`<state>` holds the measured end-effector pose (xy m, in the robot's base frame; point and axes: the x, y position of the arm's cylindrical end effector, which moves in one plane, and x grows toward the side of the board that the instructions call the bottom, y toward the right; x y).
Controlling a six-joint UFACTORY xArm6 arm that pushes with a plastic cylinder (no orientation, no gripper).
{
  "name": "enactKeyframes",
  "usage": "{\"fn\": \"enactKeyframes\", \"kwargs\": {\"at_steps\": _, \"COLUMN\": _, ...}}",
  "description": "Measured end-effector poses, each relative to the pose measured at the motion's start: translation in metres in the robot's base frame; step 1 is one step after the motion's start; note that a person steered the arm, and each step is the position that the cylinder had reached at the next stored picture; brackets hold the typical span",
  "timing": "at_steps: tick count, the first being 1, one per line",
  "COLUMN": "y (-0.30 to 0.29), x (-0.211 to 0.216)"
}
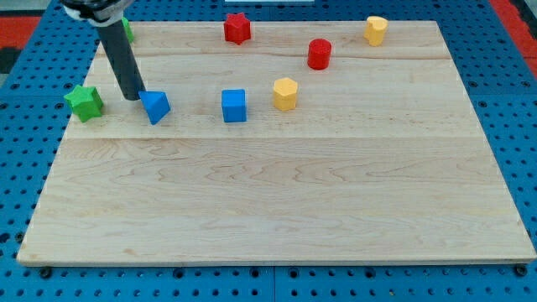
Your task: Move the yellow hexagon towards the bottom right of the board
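Resting my tip [132, 97] beside blue triangle [155, 106] | yellow hexagon [285, 93] apart | no hand shows

A robotics lab or test bench. A pale wooden board [277, 193] lies on a blue work surface [25, 168] drilled with a regular grid of small holes, like a perforated mounting plate. Small coloured plastic blocks sit scattered on the upper part of the board. A dark rod [120, 59] reaches down from the view's top left. No household furnishings show.
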<state>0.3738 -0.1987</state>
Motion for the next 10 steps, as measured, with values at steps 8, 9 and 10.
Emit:
{"fn": "enactKeyframes", "kwargs": {"at_steps": 8, "y": 0.162, "x": 0.107}}
{"fn": "enactKeyframes", "kwargs": {"at_steps": 9, "y": 0.202, "x": 0.066}}
{"fn": "enactKeyframes", "kwargs": {"at_steps": 10, "y": 0.271, "x": 0.042}}
